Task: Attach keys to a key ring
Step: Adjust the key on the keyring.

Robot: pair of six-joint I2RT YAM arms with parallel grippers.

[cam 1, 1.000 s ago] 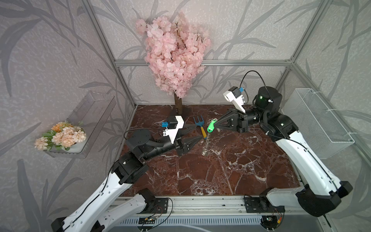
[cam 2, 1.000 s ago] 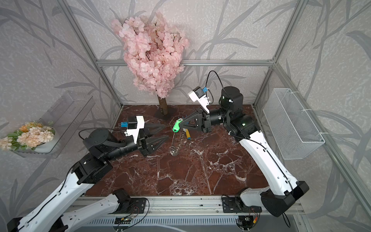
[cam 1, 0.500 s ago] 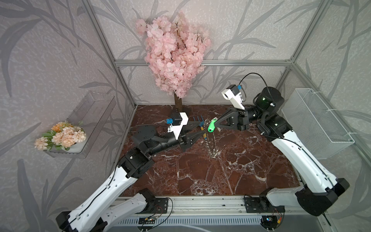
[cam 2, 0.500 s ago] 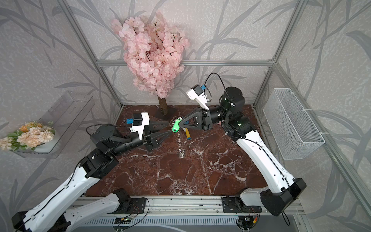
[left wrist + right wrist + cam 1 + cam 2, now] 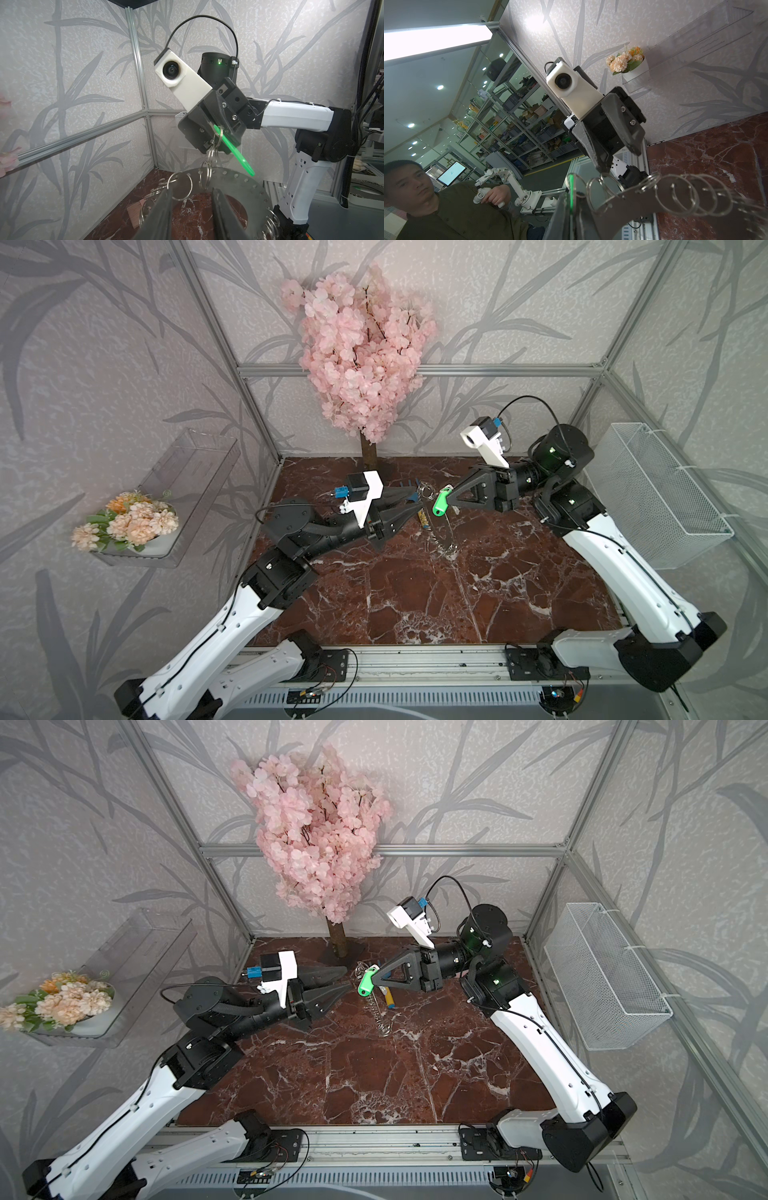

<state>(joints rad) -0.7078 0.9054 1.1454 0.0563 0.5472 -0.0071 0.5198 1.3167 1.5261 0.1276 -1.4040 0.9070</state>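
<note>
Marble table [image 5: 415, 593] below; right gripper [image 5: 376, 975] clenched on the key [image 5: 365, 986] by its green tag, aloft; key ring [image 5: 228, 182] dangles from it by linked split rings [image 5: 211, 158], so attachment looks done; left gripper [image 5: 192, 191], jaws apart, flanks its rim.

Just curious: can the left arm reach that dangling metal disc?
Probably yes: the key ring hangs free from the key in the right gripper, and the left gripper, open, is at its rim, nothing between.
</note>
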